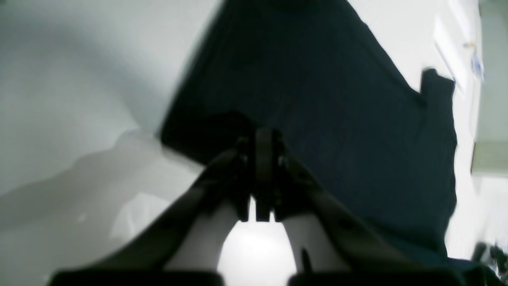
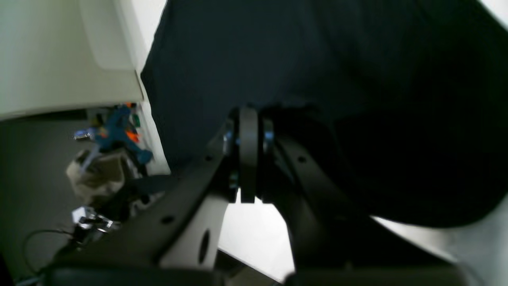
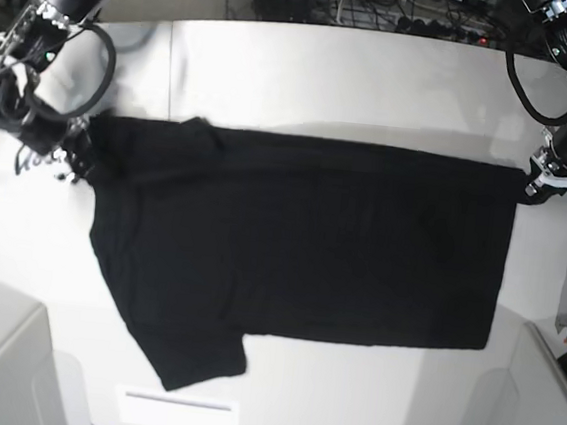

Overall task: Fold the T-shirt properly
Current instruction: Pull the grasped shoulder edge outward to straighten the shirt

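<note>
T-shirt (image 3: 301,239), one, two end effectors clamping

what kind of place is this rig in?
Looks like a robotics lab or workshop bench. A bare white table holds only the black T-shirt, cables and electronics crowd the table's far edge, and tools and clutter sit beside it.

The base camera looks straight down on my desk (image 3: 377,71) from well above. Each wrist camera sits close behind its tool, facing forward along it. All three views share the T-shirt (image 3: 301,234).
</note>
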Controlling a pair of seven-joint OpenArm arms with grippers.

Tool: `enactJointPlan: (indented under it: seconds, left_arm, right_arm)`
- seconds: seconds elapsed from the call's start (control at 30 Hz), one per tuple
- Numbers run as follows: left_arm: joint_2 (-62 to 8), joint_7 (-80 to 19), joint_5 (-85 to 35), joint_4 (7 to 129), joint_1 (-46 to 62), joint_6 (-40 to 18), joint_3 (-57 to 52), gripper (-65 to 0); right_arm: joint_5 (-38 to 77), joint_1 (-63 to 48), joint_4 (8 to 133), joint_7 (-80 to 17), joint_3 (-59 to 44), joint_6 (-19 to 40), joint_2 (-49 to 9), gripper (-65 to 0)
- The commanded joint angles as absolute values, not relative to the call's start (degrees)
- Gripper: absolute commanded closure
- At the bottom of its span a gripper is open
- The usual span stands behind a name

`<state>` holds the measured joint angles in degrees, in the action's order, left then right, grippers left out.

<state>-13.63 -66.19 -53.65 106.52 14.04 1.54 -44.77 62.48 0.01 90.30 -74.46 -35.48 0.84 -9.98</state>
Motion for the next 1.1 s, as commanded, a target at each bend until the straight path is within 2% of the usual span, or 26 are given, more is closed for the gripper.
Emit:
enactJointPlan:
  seconds: [0.0,0.2,0.4,0.83,1.07]
  left_arm:
    - [-14.7,-65.4,-54.5,106.9,12.9,1.4,-43.6,0.0]
    - [-14.4,-65.4,-49.3,103.8,8.5,1.4,-40.2,0.0]
    - [-14.7,-65.4,-48.5,99.6,4.9,1.4,-40.3,0.0]
    - [-14.9,-65.2,-48.3,93.1,-0.2,1.4,-40.2,0.0]
    - [-14.5,-65.0,-39.9,92.8,-2.8,1.4,-36.0,0.0]
  right_arm:
    - [64.0,1.9,89.5,-73.9,-34.2,0.8,-11.5,0.0]
    - [60.4,6.6,81.7,-67.3,-30.1,0.8,-12.5,0.0]
    - [55.3,12.6,76.4,-67.2,-30.0,1.3,-12.4,0.0]
    - [54.8,18.9,68.1,-63.9,-23.9,1.3,-14.5,0.0]
    - [54.8,21.0,67.1,-63.3,-19.7,1.3,-14.5,0.0]
